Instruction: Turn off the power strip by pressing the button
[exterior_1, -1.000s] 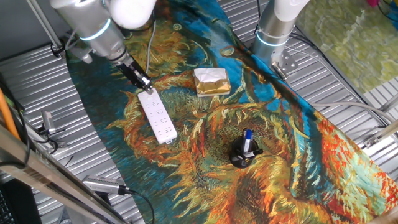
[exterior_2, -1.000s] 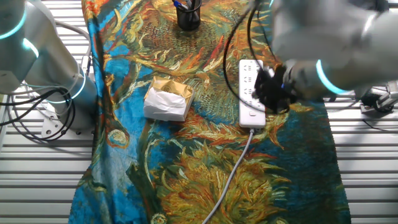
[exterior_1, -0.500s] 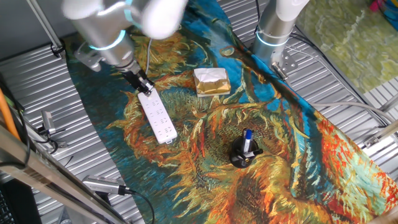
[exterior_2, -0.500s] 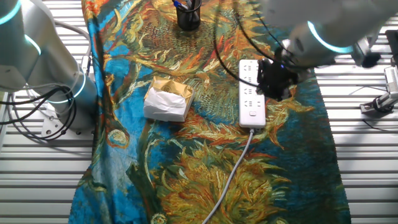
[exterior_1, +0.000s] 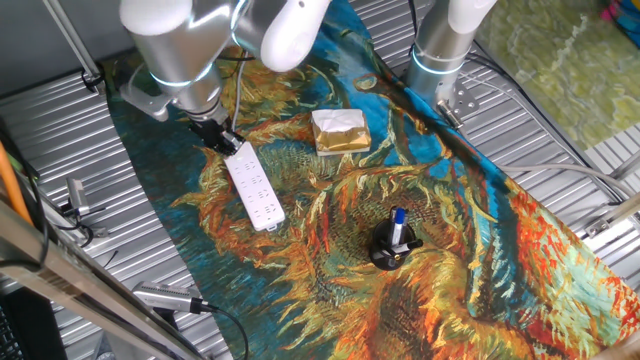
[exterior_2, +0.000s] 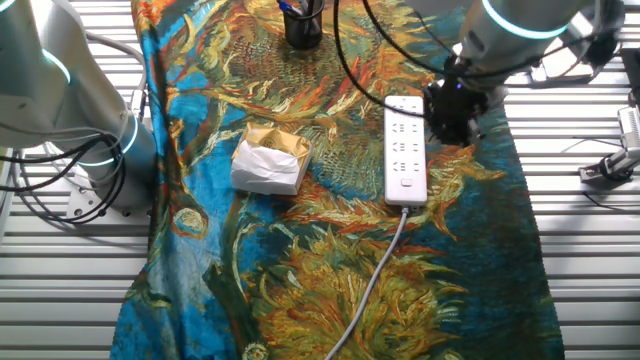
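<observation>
The white power strip (exterior_1: 252, 188) lies flat on the sunflower-patterned cloth; it also shows in the other fixed view (exterior_2: 403, 150), with its grey cable (exterior_2: 371, 280) leaving the near end. My gripper (exterior_1: 223, 138) is dark and hangs at the strip's cable end in one fixed view. In the other fixed view the gripper (exterior_2: 447, 116) is beside the strip's right edge, apart from it. No view shows a gap or contact between the fingertips. The button is visible near the cable end.
A squarish gold-wrapped block (exterior_1: 340, 131) (exterior_2: 270, 160) sits on the cloth beside the strip. A black pen holder (exterior_1: 393, 246) (exterior_2: 303, 22) stands further along. A second arm's base (exterior_1: 440, 55) (exterior_2: 70, 100) stands at the table's edge.
My gripper has moved a little, sideways and up. The strip, block and holder have not moved.
</observation>
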